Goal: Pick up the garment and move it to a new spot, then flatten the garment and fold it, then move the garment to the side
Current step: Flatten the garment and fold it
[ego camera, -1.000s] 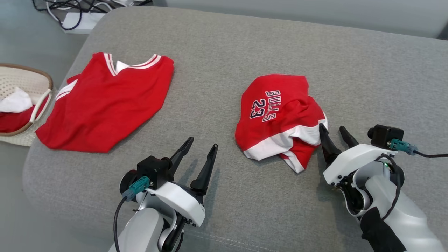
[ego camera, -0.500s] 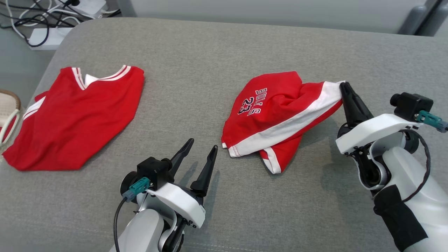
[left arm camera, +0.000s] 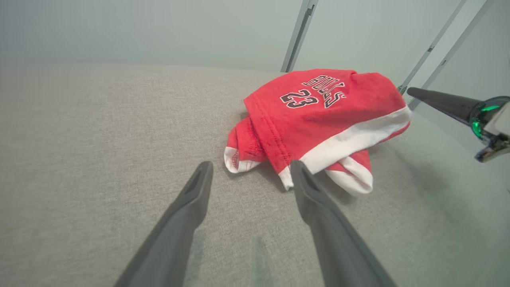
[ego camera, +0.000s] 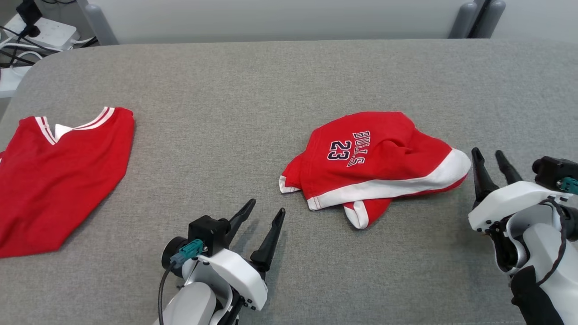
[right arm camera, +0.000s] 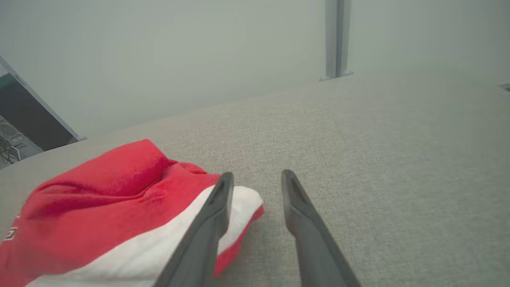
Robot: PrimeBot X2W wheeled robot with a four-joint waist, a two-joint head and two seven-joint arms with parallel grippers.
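The garment [ego camera: 375,167] is a crumpled red piece with white trim and "BULLS 23" print, lying on the grey cushion [ego camera: 271,90] right of centre; it also shows in the left wrist view [left arm camera: 318,115] and the right wrist view [right arm camera: 111,207]. My right gripper [ego camera: 490,155] stands just right of the garment's white-trimmed end, jaws apart with nothing between them; in its own view the right gripper [right arm camera: 255,177] has the cloth beside its left finger. My left gripper [ego camera: 266,209] is open near the front, a little left of the garment, and frames bare cushion in its own view [left arm camera: 251,169].
A second red jersey [ego camera: 58,176] with a white-striped V-neck lies flat at the cushion's left edge. Cables and a white power strip [ego camera: 40,31] sit on the floor beyond the far left corner. Grey posts [ego camera: 478,18] rise behind the cushion.
The right gripper, shut on the garment's white-trimmed end half a second ago, has let it go and stands apart beside it. The garment now lies slack. The head camera has swung right.
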